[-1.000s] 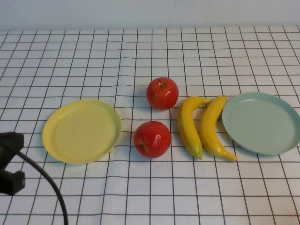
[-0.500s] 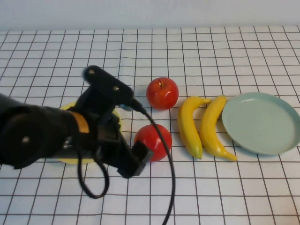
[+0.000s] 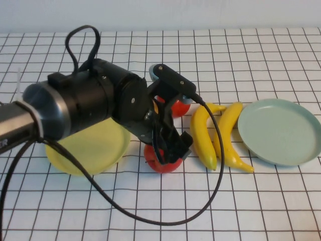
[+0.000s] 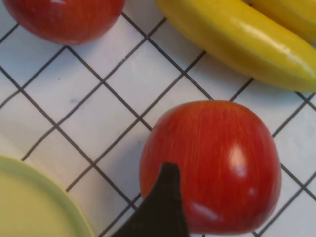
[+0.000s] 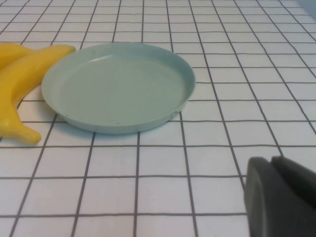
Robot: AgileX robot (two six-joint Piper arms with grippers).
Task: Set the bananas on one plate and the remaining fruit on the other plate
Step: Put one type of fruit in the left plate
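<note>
Swung in from the surface's near-left edge within the last second: left gripper (image 3: 173, 148), now poised directly over the nearer apple (image 3: 161, 161), jaws spread wide and empty, one dark fingertip (image 4: 165, 197) overlapping the fruit's near side in the left wrist view. Nothing gripped yet. Second apple (image 3: 176, 106) just beyond the gripper, half hidden behind the arm; both bananas (image 3: 216, 135) lying side by side just to the gripper's right, not moved; pale yellow plate (image 3: 80, 155) just to its left, partly covered by the arm, bare where visible. Pale blue-green plate (image 3: 281, 131) further right, past the bananas, bare too. Right gripper (image 5: 279, 197) parked low near the blue-green plate, out of the high view, fingers pressed together on nothing. Sorting not yet begun in effect: no fruit on either plate. Likely first pick, judging by the pose: the near apple, bound for the yellow plate, once lowered around it and closed.
</note>
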